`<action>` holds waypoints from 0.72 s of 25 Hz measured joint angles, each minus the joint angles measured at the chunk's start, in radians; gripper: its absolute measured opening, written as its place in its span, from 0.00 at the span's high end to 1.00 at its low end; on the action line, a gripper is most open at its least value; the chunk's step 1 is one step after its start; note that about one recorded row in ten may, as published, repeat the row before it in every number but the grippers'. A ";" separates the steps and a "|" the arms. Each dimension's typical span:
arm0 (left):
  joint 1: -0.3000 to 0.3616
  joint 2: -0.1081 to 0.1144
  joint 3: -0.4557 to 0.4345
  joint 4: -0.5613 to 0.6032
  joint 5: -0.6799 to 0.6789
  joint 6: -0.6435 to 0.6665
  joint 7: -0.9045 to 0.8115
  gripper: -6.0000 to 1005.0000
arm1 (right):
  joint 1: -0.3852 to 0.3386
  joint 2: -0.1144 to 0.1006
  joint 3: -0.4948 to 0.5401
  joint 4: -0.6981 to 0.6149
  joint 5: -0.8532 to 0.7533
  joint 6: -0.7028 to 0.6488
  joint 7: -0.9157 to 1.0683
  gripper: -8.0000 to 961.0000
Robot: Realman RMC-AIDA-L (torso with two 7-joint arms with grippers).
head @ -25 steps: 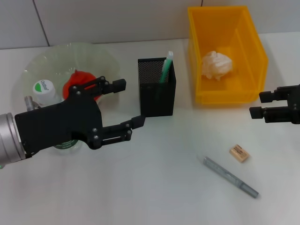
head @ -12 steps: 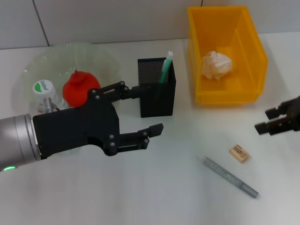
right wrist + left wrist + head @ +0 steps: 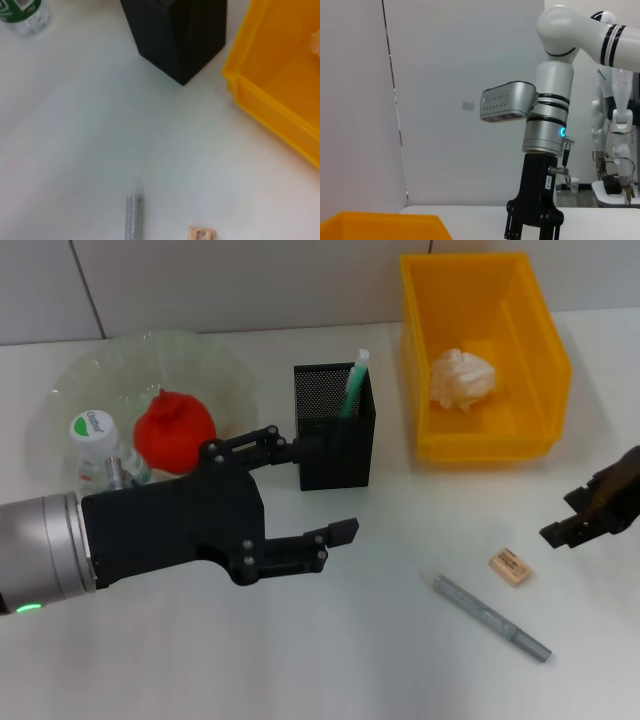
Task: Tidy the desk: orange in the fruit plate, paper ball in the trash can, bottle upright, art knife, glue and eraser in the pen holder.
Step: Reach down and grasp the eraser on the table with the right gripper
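Mostly sorted, we found: orange (image 3: 175, 431) in the fruit plate (image 3: 215, 365), bottle (image 3: 98, 445) upright beside it, paper ball (image 3: 462, 378) in the trash can (image 3: 486, 445). Eraser (image 3: 509, 567) and art knife (image 3: 490, 617) lay on the table (image 3: 330, 660), right of the pen holder (image 3: 335, 435). Left gripper (image 3: 310, 490) hovered spread, empty; right gripper (image 3: 580, 520) near the eraser, we couldn't tell.

Plenty of bare surface (image 3: 330, 660) up front. The left end effector (image 3: 305, 495), spread wide, hovers higher than the pen holder (image 3: 334, 438); the eraser (image 3: 509, 567) and art knife (image 3: 491, 617) lie unblocked.
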 joint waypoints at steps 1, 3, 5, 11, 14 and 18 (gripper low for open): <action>0.000 0.000 0.001 -0.002 0.000 0.000 0.001 0.20 | 0.003 0.000 -0.005 0.001 0.000 0.000 0.004 0.34; -0.001 -0.001 0.005 -0.005 0.000 0.000 0.003 0.20 | 0.012 0.001 -0.018 0.004 -0.001 0.000 0.012 0.34; -0.002 -0.001 0.015 -0.008 0.000 0.000 0.005 0.20 | 0.019 0.001 -0.036 0.007 -0.002 0.000 0.025 0.34; -0.002 -0.002 0.028 -0.008 0.000 0.000 0.006 0.20 | 0.040 0.001 -0.103 0.029 -0.032 0.017 0.050 0.34; -0.002 -0.002 0.035 -0.008 0.000 0.000 0.008 0.20 | 0.047 0.001 -0.128 0.056 -0.035 0.039 0.056 0.34; 0.000 -0.003 0.040 -0.007 0.000 0.000 0.011 0.20 | 0.048 0.003 -0.157 0.088 -0.036 0.071 0.059 0.34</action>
